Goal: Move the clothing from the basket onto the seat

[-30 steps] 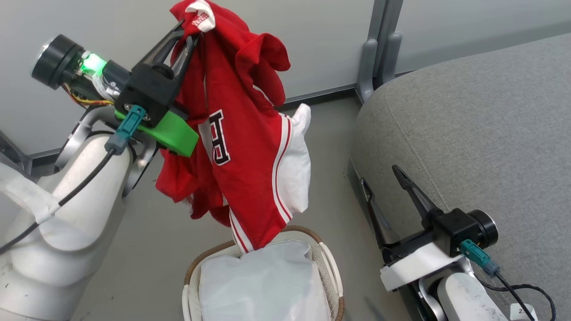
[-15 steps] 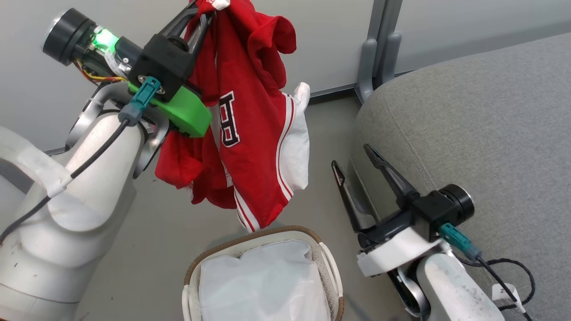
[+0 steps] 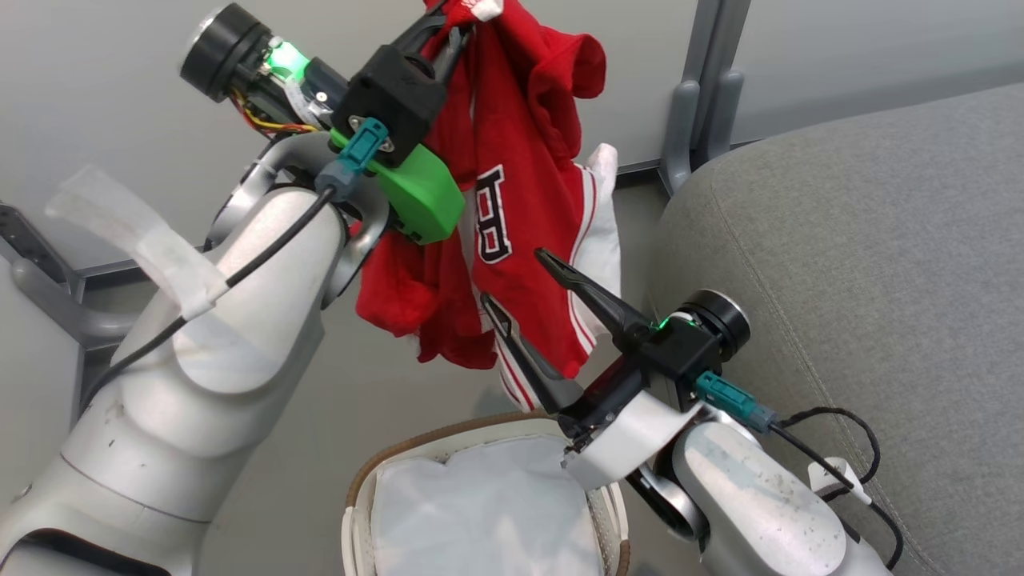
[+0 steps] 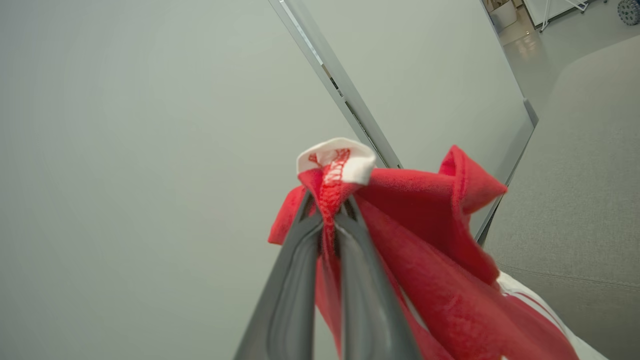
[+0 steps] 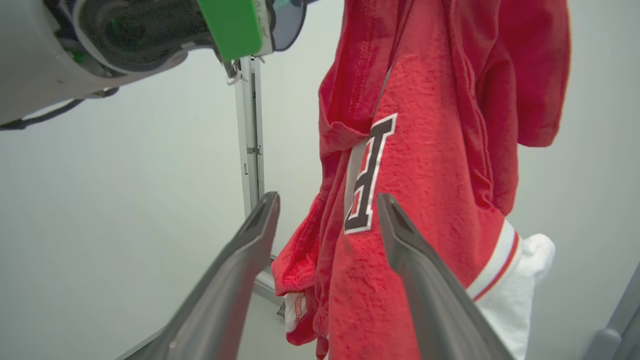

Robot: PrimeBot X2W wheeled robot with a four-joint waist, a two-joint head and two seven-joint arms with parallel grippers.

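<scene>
My left jaws are clamped together on a bunched fold of the jersey (image 3: 528, 144), up by its white-edged trim. In the left wrist view the two fingers (image 4: 295, 290) pinch the red cloth (image 4: 425, 280) flat between them. The jersey hangs in the air from that grip, in front of the wall (image 3: 120, 120) and beside the sofa's (image 3: 864, 240) rounded left edge, apart from the cushion. A dark letter edged in white faces me, and the white-striped trim falls on the sofa side.

The lowest hem hangs over the far rim of the basket (image 3: 400, 450). I cannot tell whether it clears the rim, since my right arm covers that spot. A white sheet (image 3: 480, 512) lies inside the basket, which stands on the floor (image 3: 384, 384) near the sofa's front corner.

My right jaws stand wide apart and hold nothing. Their fingers (image 3: 592, 296) point up at the lower half of the jersey. In the right wrist view the letter (image 5: 367, 180) shows between the fingertips (image 5: 235, 280), and I cannot tell whether either tip touches the cloth.
</scene>
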